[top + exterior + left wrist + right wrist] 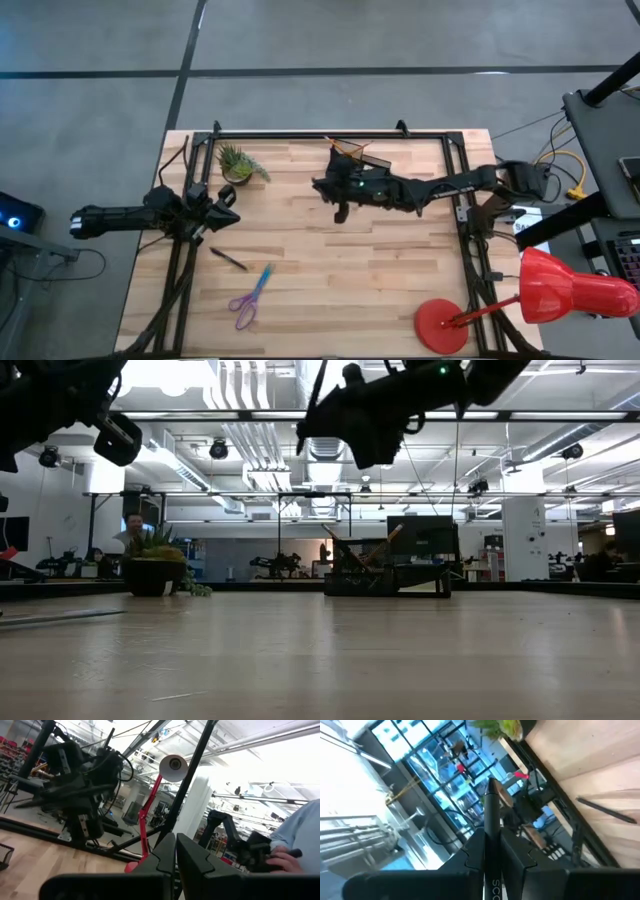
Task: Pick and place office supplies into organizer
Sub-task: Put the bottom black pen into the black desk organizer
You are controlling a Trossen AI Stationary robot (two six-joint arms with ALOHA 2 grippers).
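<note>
Right hand [492,851] clamps a thin black pen [491,815].

One camera is looking straight down on the whole table [330,260]. Another is sitting at tabletop level, facing across to the organizer [385,575], which the overhead camera is also showing. Each wrist camera is looking closely past its own fingers into the room.

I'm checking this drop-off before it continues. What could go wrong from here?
1. The right gripper pinches a black pen near one end; it might pivot or slip.
2. The organizer already holds upright pencils; the pen could catch them.
3. The left gripper waits shut, no help.
</note>
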